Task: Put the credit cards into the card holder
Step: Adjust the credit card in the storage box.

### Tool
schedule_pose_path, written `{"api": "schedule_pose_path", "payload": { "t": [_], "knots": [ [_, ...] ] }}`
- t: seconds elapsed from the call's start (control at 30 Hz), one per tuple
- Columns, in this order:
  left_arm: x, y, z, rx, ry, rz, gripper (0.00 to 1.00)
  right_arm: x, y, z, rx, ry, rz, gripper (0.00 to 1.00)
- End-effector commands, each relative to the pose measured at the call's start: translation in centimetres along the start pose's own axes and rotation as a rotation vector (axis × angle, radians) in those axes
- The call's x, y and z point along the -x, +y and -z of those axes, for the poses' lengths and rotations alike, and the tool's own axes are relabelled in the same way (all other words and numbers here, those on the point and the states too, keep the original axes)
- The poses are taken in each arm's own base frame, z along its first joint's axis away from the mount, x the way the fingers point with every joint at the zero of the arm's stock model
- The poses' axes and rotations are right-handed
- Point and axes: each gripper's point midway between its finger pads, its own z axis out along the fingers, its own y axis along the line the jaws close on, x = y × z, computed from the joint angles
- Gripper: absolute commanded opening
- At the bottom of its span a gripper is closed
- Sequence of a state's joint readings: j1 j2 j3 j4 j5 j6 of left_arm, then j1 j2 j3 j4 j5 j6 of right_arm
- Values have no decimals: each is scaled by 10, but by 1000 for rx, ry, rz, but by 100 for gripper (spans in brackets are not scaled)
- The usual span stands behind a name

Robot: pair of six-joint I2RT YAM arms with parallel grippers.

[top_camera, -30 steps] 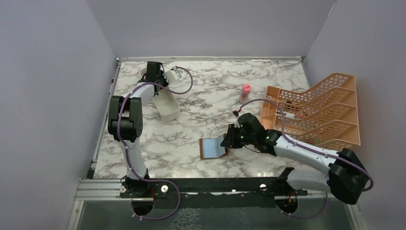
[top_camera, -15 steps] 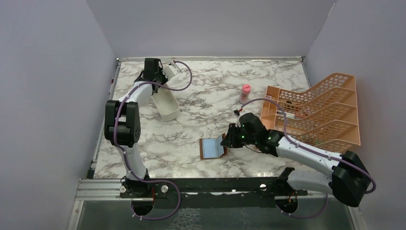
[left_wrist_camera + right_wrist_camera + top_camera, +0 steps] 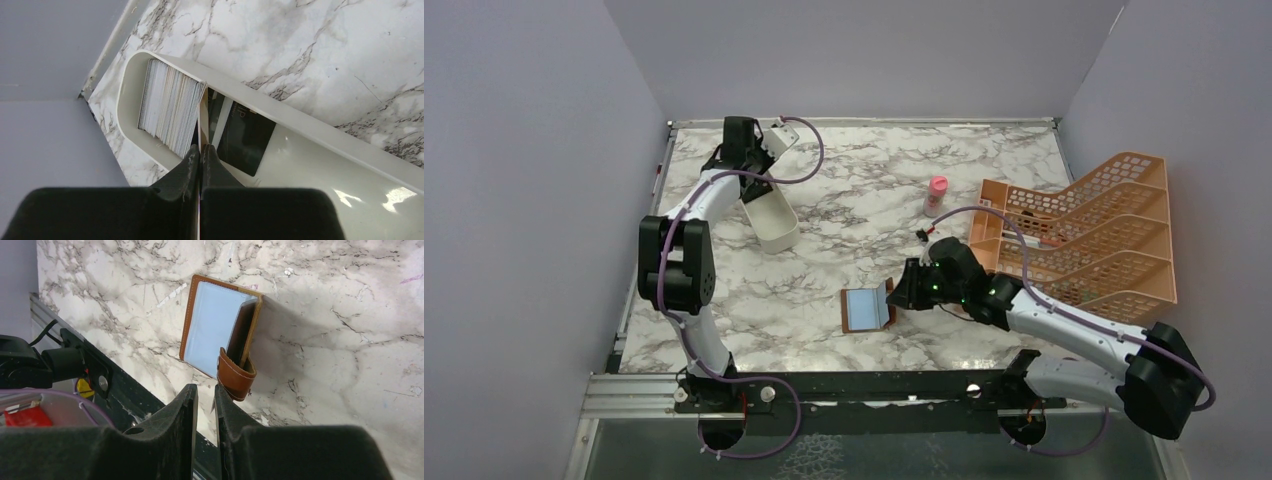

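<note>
The card holder lies open on the marble, blue-grey inside up, its right flap with a brown strap standing upright. My right gripper is at that flap; its jaws stand a narrow slit apart with a thin edge of the flap between them. My left gripper is over the far end of the white tray. In its wrist view the gripper is shut on one thin pale credit card, seen edge-on. A stack of cards and a black card sit in the tray.
An orange lattice rack stands at the right side. A small pink bottle stands left of it. Grey walls close in the left, back and right. The black base rail runs along the near edge by the wallet.
My left gripper has risen a little over the tray's far end. My right arm and the wallet have stayed put.
</note>
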State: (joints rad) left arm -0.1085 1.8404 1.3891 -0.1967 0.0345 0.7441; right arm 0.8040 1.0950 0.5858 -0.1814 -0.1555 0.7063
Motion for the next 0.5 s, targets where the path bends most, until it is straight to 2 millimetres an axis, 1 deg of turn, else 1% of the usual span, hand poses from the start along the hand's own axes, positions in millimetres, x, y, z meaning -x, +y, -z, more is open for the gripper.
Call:
{"api": "schedule_pose_path", "payload": {
  "t": [0.0,0.17,0.33,0.37,0.4,0.47],
  "knots": [
    [5,-8,1,-43,-8,-10,0,-4,2,7,14,1,-3,24],
    [0,-16,-6,-82,0,-55,0,-2,3,8,13,-6,-1,24],
    [-10,-13,-18,-75,40,-98,4,0,3,7,8,-3,3,24],
    [-10,-13,-20,-78,40,-103,3,0,3,6,7,-3,3,24],
    [-11,-13,-22,-80,41,-106,0,0,3,6,6,-3,3,24],
    [-11,-14,-24,-91,35,-105,0,0,3,5,7,-2,3,24]
  ]
}}
